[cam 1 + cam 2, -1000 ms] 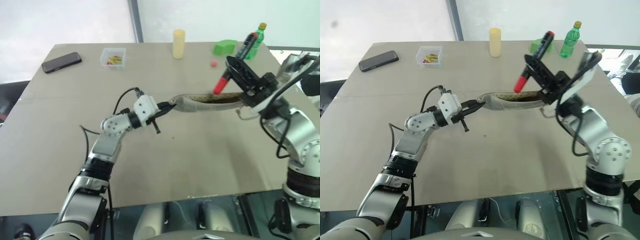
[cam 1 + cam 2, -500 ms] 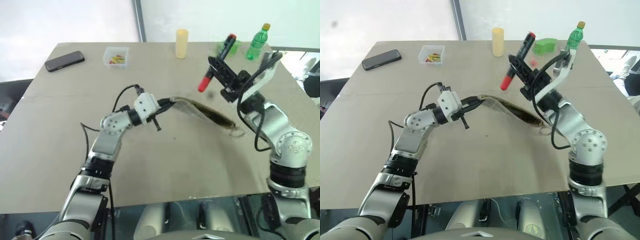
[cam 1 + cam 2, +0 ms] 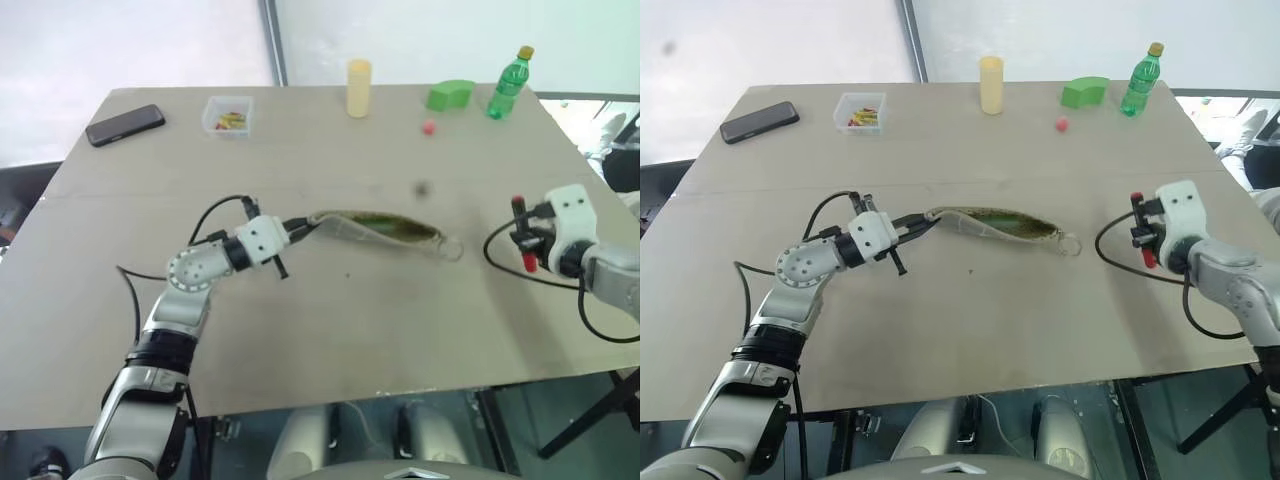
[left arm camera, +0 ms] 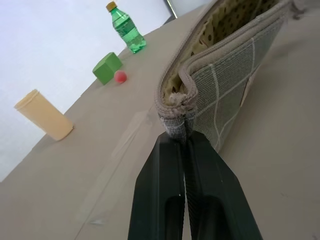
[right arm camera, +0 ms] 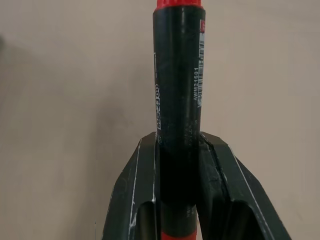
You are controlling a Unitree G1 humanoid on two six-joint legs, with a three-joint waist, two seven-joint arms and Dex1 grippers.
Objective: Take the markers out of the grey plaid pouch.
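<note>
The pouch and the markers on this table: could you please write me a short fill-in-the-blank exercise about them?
1. The left gripper is shut on one ____ of the pouch.
2. The right gripper holds a ____ marker.
3. The pouch's zip is ____.
4. The bottle at the table's far edge is ____.

Missing words: end; red and black; open; green
</note>
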